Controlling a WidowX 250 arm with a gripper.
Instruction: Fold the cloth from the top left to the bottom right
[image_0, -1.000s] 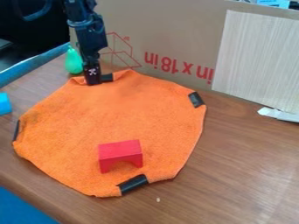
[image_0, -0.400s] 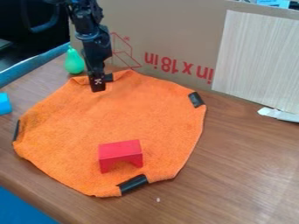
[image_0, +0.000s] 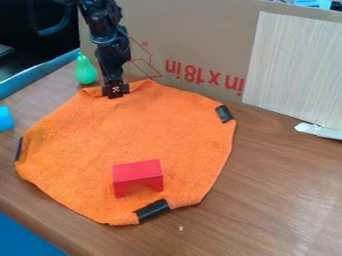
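"At the upper left of the frame, why is the black two-finger gripper (image_0: 115, 93) held down on that rim?"

"Presumably because the fold begins there; the flat orange fabric cloth (image_0: 133, 132) spreads from upper left to lower centre, so a hold at that edge would let it be drawn toward the lower right."

"Has it got hold?"

"I cannot tell whether it is apart, together or clamped on cloth; it sits right at the edge, though."

"And the red arch-shaped block, perhaps wooden (image_0: 137, 176)?"

"It stands on the cloth's lower part; it may steady the fabric, yet the fold could catch or cover it."
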